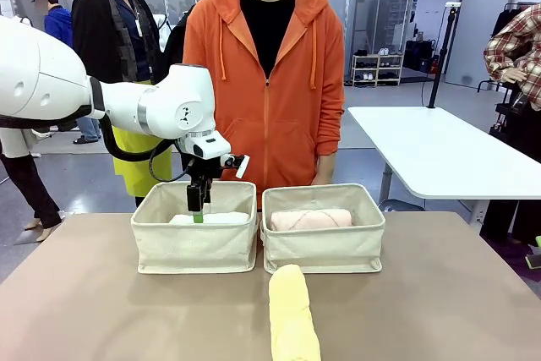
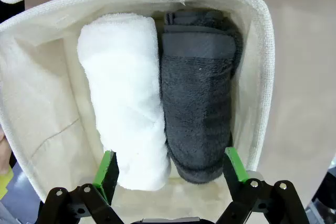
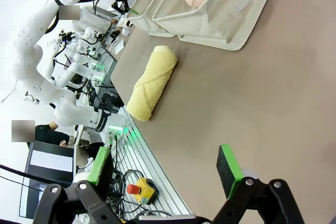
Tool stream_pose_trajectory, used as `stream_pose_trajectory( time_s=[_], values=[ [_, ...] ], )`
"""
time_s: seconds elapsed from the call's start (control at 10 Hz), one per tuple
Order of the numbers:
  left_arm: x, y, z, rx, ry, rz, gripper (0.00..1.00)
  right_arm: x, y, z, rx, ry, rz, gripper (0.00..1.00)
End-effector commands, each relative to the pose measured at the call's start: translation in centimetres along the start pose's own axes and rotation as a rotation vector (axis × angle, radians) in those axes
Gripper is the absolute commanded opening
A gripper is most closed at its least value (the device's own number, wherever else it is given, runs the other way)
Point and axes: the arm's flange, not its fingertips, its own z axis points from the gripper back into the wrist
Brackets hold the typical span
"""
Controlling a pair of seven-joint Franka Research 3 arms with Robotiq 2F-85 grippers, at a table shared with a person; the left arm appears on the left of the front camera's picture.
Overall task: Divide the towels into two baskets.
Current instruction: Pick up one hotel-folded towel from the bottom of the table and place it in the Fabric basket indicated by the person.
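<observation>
Two cream fabric baskets stand side by side at the far middle of the table. The left basket (image 1: pixel 194 247) holds a white towel (image 2: pixel 126 103) and a dark grey towel (image 2: pixel 197 93) lying side by side. My left gripper (image 1: pixel 197 206) hangs open over the middle of this basket, above both rolls and gripping neither. The right basket (image 1: pixel 323 247) holds a pink towel (image 1: pixel 310 219). A pale yellow towel (image 1: pixel 293 314) lies on the table in front of it. My right gripper (image 3: pixel 164 163) is open and empty above bare tabletop, well away from the yellow towel (image 3: pixel 152 82).
A person in an orange hoodie (image 1: pixel 266 82) stands right behind the baskets. A white table (image 1: pixel 439 150) stands at the far right. The brown tabletop is free to the left, right and front. A red stop button (image 3: pixel 142 190) sits beyond the table's edge.
</observation>
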Motion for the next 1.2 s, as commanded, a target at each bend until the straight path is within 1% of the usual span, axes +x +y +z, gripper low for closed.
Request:
stream_pose_trajectory(
  time_s=[0.0, 0.1, 1.1],
  values=[
    [-0.6, -1.4, 0.8, 0.005, -0.001, 0.027, 1.00, 0.0, 0.4, 0.3, -0.005, 0.009, -0.009, 1.00],
    [0.0, 0.0, 0.0, 0.000, 0.000, 0.000, 1.00, 0.0, 0.4, 0.3, -0.005, 0.009, -0.009, 1.00],
    [0.0, 0.0, 0.0, 0.000, 0.000, 0.000, 1.00, 0.0, 0.4, 0.3, -0.005, 0.009, -0.009, 1.00]
  ],
)
